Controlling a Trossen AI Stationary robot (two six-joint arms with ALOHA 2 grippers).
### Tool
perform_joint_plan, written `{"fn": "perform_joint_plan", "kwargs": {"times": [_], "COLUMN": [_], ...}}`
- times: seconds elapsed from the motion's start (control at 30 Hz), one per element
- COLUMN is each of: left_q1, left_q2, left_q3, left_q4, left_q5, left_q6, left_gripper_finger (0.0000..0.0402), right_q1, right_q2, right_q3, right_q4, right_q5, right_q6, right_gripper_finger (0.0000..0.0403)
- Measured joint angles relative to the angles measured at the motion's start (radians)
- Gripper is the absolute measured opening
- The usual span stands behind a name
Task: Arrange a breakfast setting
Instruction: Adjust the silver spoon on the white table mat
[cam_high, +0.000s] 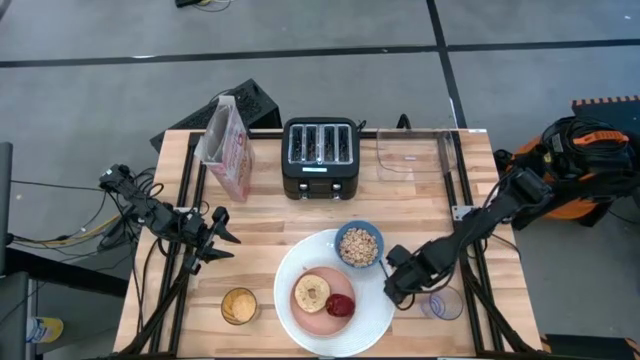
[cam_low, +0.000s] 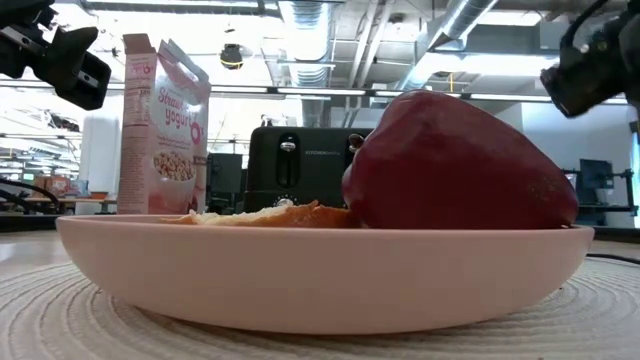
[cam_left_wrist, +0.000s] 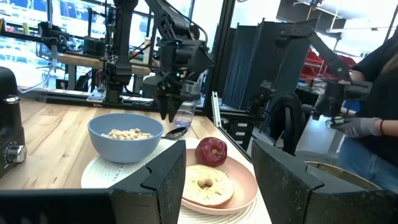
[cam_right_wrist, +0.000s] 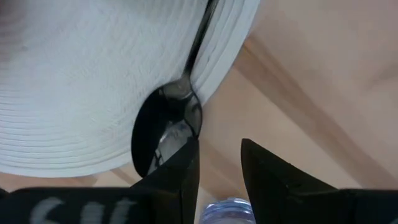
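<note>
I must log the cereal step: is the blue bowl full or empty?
Not empty: the blue bowl holds pale cereal pieces, a layer below its rim, seen also from above.

Worktop (cam_high: 420, 205) carries toaster (cam_high: 320, 158), cereal box (cam_high: 227, 147) beside it, clear tray (cam_high: 415, 155), orange-filled glass (cam_high: 239, 306), clear cup (cam_high: 443, 303).
</note>
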Motion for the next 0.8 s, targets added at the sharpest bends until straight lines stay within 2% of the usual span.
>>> {"fn": "perform_joint_plan", "kwargs": {"times": [0.27, 0.8], "left_q1": [0.000, 0.000], "left_q2": [0.000, 0.000], "left_q3": [0.000, 0.000], "left_q4": [0.000, 0.000], "left_q5": [0.000, 0.000], "left_q6": [0.000, 0.000], "left_gripper_finger": [0.0169, 0.0169], "right_q1": [0.012, 0.024], "right_q2": [0.063, 0.103], "right_q3": [0.000, 0.001], "right_q4": [0.031, 0.021], "right_q5": [-0.066, -0.091], "right_q6": [0.008, 0.034], "right_gripper_finger": [0.0139, 0.0139]}}
